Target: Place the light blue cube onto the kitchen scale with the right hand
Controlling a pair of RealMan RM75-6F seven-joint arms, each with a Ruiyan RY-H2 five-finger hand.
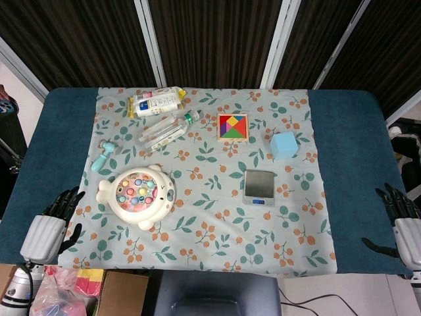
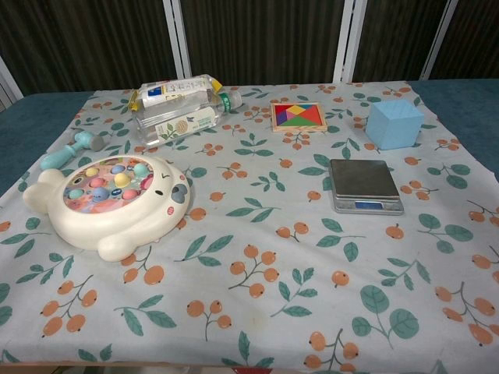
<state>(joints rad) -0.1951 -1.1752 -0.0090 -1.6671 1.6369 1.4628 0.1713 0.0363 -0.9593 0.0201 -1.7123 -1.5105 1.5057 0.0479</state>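
The light blue cube sits on the floral cloth at the right, just behind the kitchen scale, a small grey scale with a bare steel platform. My right hand hangs at the table's right edge, well to the right of and nearer than both, its dark fingers spread and holding nothing. At the left front edge my left hand hovers with fingers apart, also holding nothing. Neither hand appears in the chest view.
A white fish-shaped toy lies front left. A small toy hammer, a clear bottle, and a snack pack lie at the back left. A tangram puzzle lies left of the cube.
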